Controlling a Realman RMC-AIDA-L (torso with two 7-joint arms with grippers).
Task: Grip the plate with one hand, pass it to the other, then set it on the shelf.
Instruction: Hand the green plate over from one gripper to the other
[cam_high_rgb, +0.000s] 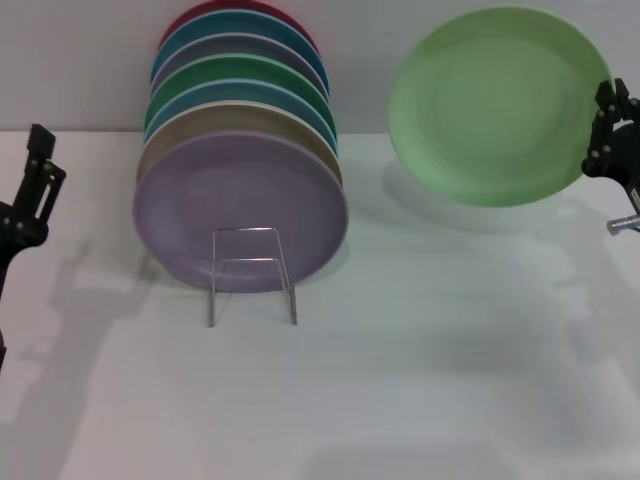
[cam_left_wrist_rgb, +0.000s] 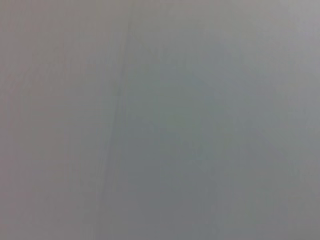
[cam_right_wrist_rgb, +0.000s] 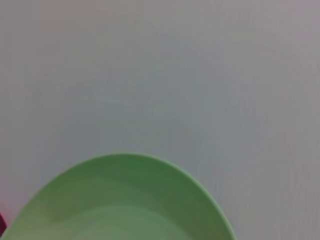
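Observation:
The pale light-green plate (cam_high_rgb: 497, 105) is held up in the air at the right, tilted with its face toward me. My right gripper (cam_high_rgb: 605, 110) is shut on its right rim. The plate's edge fills the lower part of the right wrist view (cam_right_wrist_rgb: 120, 200). The silver wire shelf (cam_high_rgb: 250, 275) stands left of centre, its squared loop in front of a row of upright plates; the front one is lilac-purple (cam_high_rgb: 240, 210). My left gripper (cam_high_rgb: 35, 175) hangs at the far left edge, away from the plates.
Several plates stand in the rack behind the lilac one, among them a darker green one (cam_high_rgb: 240, 75). The white table (cam_high_rgb: 420, 380) stretches in front. The left wrist view shows only a plain grey surface.

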